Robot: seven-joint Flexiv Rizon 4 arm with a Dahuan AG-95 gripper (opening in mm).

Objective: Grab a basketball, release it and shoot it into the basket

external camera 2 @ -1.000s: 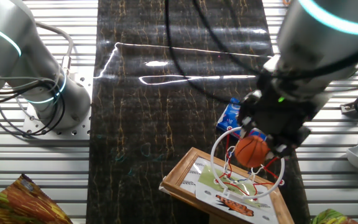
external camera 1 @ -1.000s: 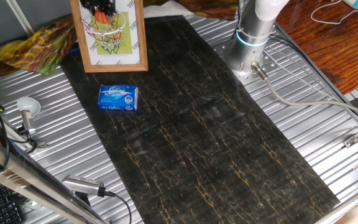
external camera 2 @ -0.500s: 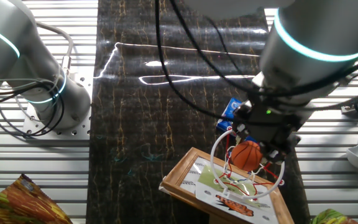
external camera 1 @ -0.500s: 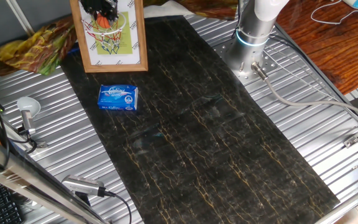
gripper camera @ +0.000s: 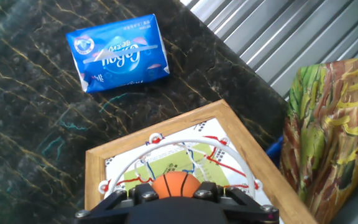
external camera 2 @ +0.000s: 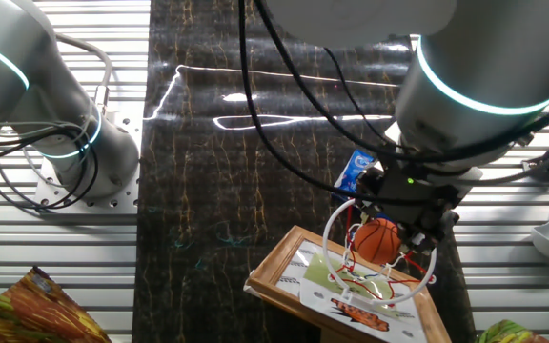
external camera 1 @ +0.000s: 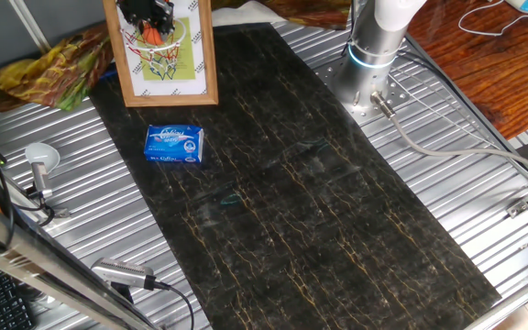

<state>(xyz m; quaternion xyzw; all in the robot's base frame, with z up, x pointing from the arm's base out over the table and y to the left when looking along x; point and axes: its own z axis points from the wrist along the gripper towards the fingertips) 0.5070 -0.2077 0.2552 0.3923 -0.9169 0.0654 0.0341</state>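
Note:
The tiny orange basketball (gripper camera: pixel 176 185) with dark seams sits between my fingers, right over the white hoop rim (gripper camera: pixel 166 148) of the basket. The basket's wood-framed backboard (external camera 1: pixel 168 69) stands at the far left end of the dark mat. In the other fixed view the ball (external camera 2: pixel 381 240) is inside the hoop ring (external camera 2: pixel 336 221), at net level. My gripper (gripper camera: pixel 175 194) is shut on the basketball, and it shows in the one fixed view (external camera 1: pixel 147 11) in front of the backboard, with the ball (external camera 1: pixel 155 35) below it.
A blue-and-white packet (gripper camera: pixel 118 51) lies on the dark mat (external camera 1: pixel 282 183) just in front of the basket. A colourful cloth (gripper camera: pixel 331 130) lies beside the backboard. The arm's base (external camera 1: pixel 371 64) stands on the ribbed metal table. A ladle (external camera 1: pixel 40 163) lies at the left.
My gripper has come down a little with the ball, which now sits lower inside the hoop ring. The packet and basket have not moved.

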